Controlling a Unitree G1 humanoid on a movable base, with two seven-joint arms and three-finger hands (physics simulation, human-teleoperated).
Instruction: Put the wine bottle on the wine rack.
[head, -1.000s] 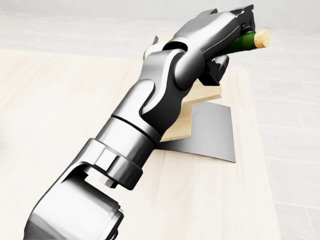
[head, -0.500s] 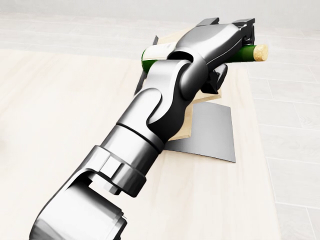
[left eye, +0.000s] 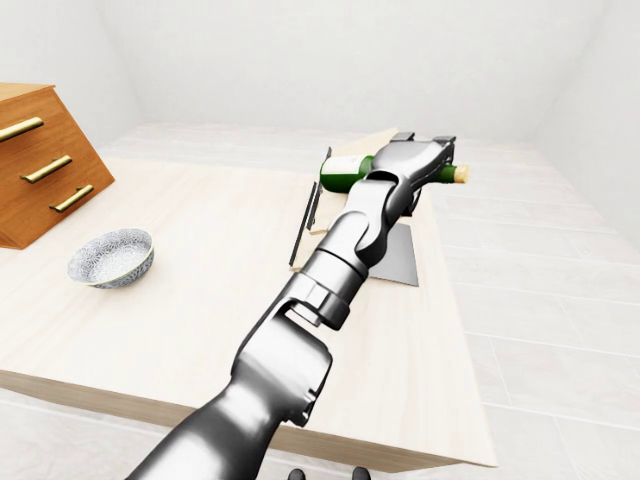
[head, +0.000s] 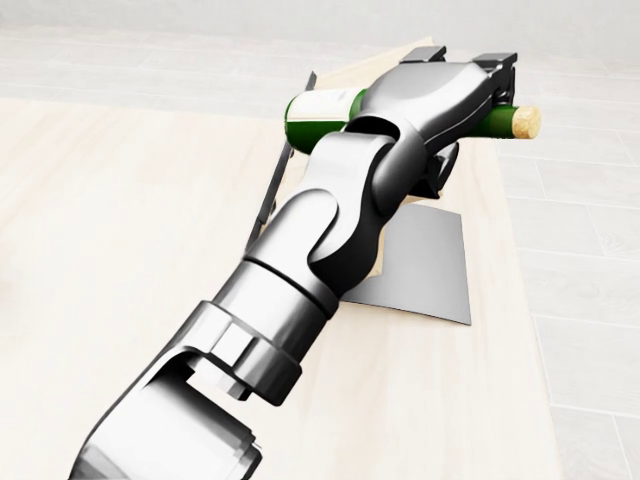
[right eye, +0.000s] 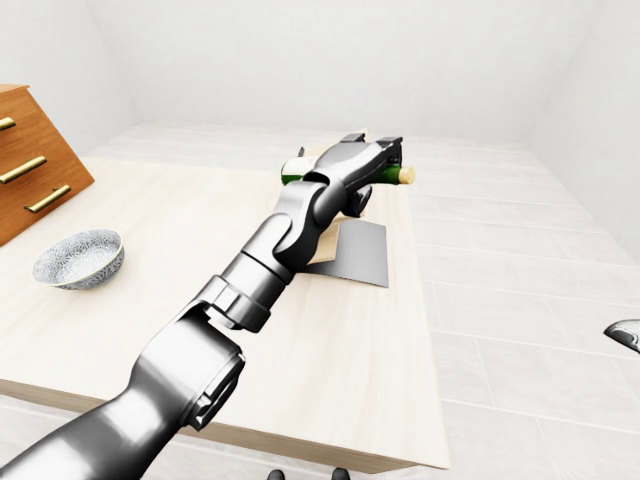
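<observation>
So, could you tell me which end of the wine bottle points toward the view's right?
The corked neck end of the wine bottle; the labelled base end points left.

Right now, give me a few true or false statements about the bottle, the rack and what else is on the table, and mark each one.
1. The bottle lies sideways, cork toward the head view's right. True.
2. The hand is open and clear of the bottle. False: the left hand grips it near the neck.
3. A bowl sits on the table, left of the arm in the left-eye view. True.
4. The bottle is red. False: it is green with a pale label.
5. The rack stands on the floor. False: it is on the table, under the bottle.
</observation>
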